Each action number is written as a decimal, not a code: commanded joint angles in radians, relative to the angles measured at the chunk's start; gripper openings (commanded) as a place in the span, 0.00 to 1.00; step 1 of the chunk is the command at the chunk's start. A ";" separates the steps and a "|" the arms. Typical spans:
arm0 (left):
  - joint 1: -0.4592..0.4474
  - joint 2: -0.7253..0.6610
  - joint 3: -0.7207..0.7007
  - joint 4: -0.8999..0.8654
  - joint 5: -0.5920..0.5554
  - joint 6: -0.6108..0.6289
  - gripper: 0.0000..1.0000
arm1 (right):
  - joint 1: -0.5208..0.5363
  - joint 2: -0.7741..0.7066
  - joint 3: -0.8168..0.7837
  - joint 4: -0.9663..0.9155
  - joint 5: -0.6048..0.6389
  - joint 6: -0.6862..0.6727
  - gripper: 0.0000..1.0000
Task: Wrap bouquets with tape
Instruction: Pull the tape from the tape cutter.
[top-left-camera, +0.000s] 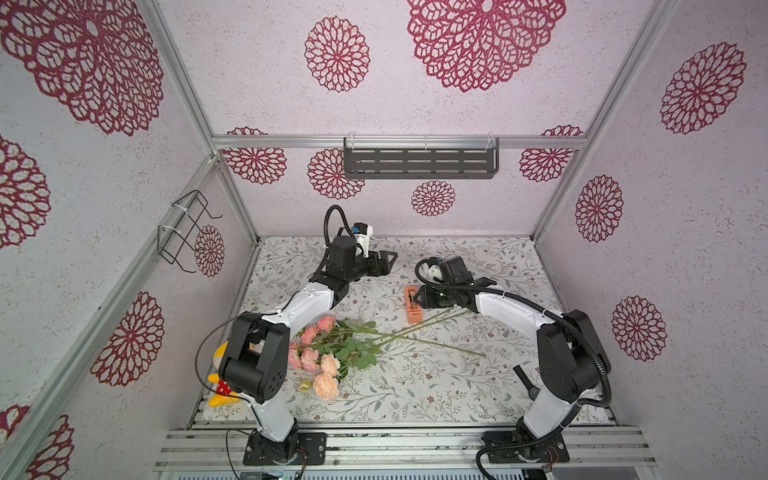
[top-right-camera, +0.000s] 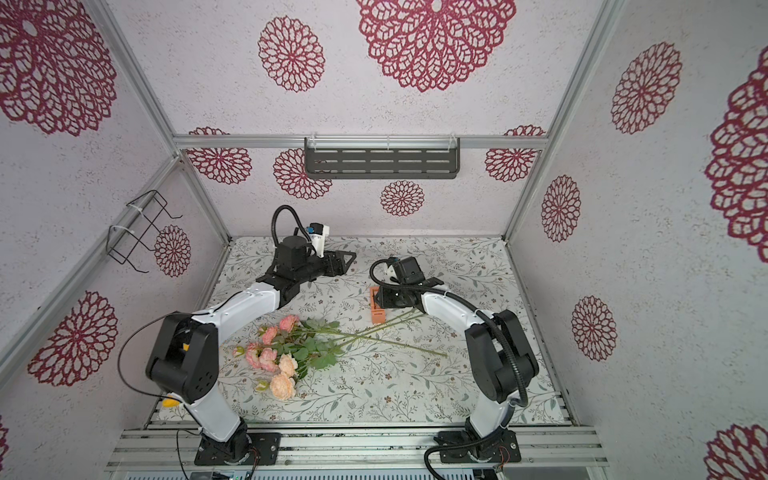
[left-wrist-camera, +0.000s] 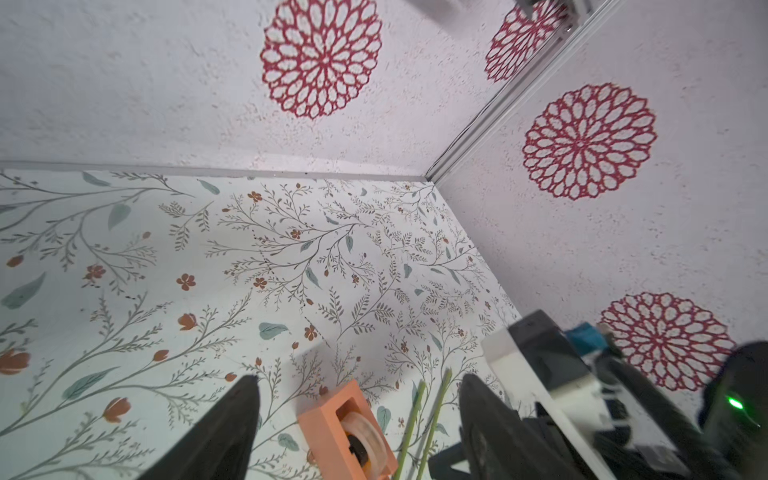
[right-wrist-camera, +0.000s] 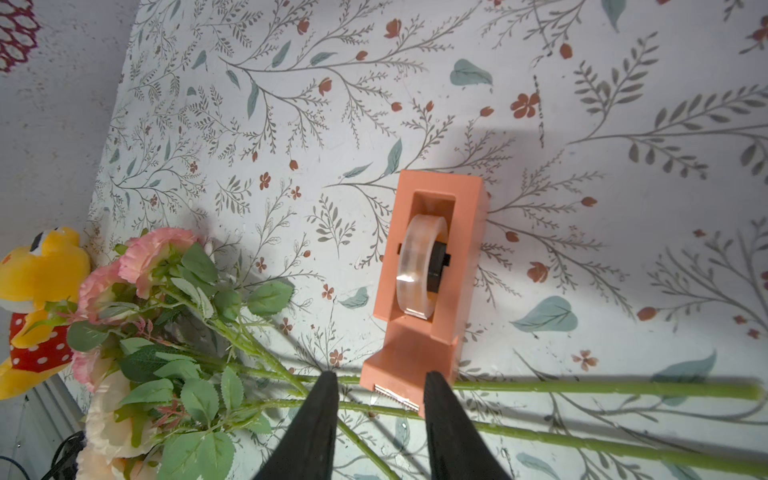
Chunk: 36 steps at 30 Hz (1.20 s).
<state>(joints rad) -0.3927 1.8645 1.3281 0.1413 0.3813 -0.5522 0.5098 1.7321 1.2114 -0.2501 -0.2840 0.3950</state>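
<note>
- Your right gripper (right-wrist-camera: 381, 374) is released: its two black fingers (right-wrist-camera: 449, 419) stand apart on either side of the cutter end of the tape dispenser (right-wrist-camera: 415, 345). One finger shows a clear gap to the orange body; the other overlaps its corner, and you cannot tell whether it touches.
- Under those fingers the long green stems (right-wrist-camera: 582, 388) cross the table just beside the cutter end.
- The clear tape roll (right-wrist-camera: 419, 266) sits upright in the dispenser's slot on a dark hub.
- Your left gripper (left-wrist-camera: 359, 377) is also released, fingers wide apart and nothing between them. In a top view it (top-left-camera: 384, 259) is raised over the far part of the table, left of the right gripper (top-left-camera: 417, 297).
- In both top views the dispenser (top-left-camera: 412, 305) (top-right-camera: 377, 309) lies near the middle of the table, lengthwise from far to near.
- The bouquets (top-left-camera: 332, 349) lie on the near left of the table, pink and peach blooms to the left and stems fanning right, some reaching under the right arm.
- A yellow plush toy (top-left-camera: 220, 374) sits at the near left edge, partly behind the left arm.
- A black watch (top-left-camera: 525, 380) lies near right, beside the right arm's base.
- The table (top-left-camera: 478, 395) has a printed leaf pattern.
</note>
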 joint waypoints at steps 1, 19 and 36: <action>-0.006 0.078 0.074 -0.071 0.079 -0.108 0.73 | -0.002 0.018 0.016 -0.029 0.006 0.023 0.38; -0.043 0.346 0.255 -0.227 0.142 -0.083 0.64 | 0.000 0.078 0.002 0.038 -0.023 0.027 0.29; -0.051 0.432 0.299 -0.230 0.198 -0.106 0.58 | 0.005 0.129 0.033 0.051 -0.031 0.019 0.21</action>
<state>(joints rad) -0.4381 2.2837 1.6043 -0.0814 0.5606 -0.6556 0.5137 1.8469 1.2144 -0.2050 -0.3183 0.4202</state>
